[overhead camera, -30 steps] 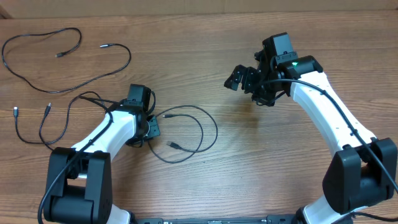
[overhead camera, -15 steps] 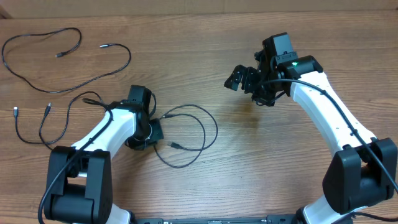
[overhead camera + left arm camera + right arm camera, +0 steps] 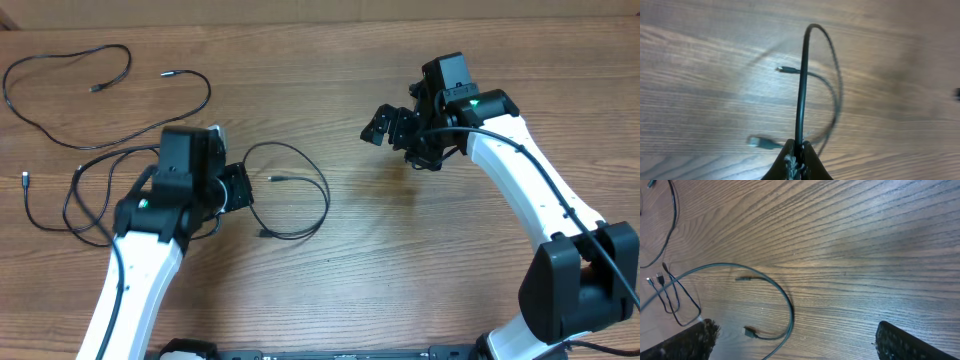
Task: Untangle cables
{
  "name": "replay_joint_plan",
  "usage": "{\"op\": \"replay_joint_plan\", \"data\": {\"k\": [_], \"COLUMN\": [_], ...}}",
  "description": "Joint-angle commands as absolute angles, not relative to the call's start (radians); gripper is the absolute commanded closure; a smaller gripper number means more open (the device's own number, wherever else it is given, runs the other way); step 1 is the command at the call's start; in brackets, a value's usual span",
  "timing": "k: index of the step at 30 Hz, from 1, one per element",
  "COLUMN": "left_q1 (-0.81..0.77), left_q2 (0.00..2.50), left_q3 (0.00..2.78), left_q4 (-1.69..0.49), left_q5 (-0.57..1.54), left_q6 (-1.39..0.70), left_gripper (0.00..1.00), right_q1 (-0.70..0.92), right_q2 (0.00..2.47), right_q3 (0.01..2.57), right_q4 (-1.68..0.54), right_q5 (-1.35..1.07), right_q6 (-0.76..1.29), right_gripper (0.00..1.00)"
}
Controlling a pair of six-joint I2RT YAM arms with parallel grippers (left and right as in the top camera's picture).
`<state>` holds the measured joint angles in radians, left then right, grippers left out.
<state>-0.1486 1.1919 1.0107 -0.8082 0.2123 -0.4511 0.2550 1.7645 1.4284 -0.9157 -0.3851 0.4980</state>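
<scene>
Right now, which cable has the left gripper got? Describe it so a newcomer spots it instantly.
On the wooden table, find the left gripper, left of centre. It is shut on a thin black cable that curls rightward in one open loop. The other two cables lie left of it; only this one is pinched.

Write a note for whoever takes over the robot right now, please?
Left gripper: fingers shut on one cable, its loop out to the right.
Right gripper: open, empty.
Second cable lies alone at the far left.
Third cable lies beside the left arm; the arm hides whether it's free of the held one.
Left to do: pull the held cable clear and lay it apart.
</scene>
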Motion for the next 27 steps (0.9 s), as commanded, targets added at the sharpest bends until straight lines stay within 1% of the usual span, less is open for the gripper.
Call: {"op": "replay_joint_plan", "data": {"k": [1, 8, 12, 18, 20, 24, 27], "left_q1": [-0.142, -0.142, -0.142, -0.143, -0.142, -0.143, -0.142], "left_q2": [1.085, 0.959, 0.937, 0.933, 0.933, 0.933, 0.933], "left_q3": [1.031, 1.031, 1.031, 1.031, 1.031, 1.031, 1.031], "left_q4": [-0.786, -0.697, -0.690, -0.632, -0.630, -0.635, -0.639], "left_q5": [0.265, 0.396, 0.422, 0.550, 0.560, 0.576, 0.568], "left_q6": [-0.511, -0.540, -0.582, -0.583, -0.584, -0.584, -0.584], "left_gripper": [0.96, 0.96, 0.96, 0.96, 0.96, 0.96, 0.96], "right_q1": [0.251, 0.251, 0.251, 0.251, 0.251, 0.251, 0.254], "right_q2": [1.743, 1.743, 1.743, 1.743, 1.743, 1.743, 1.743], "right_q3": [1.441, 1.441, 1.441, 1.441, 1.441, 1.441, 1.441], "right_q4": [-0.911, -0.911, -0.911, -0.911, -0.903, -0.908, -0.883], "right_q5": [-0.374, -0.374, -0.374, -0.375, -0.414, -0.562, -0.756], "right_q6": [0.498, 0.498, 0.498, 0.498, 0.531, 0.526, 0.433], "right_gripper": [0.00, 0.00, 0.00, 0.00, 0.00, 0.00, 0.00]}}
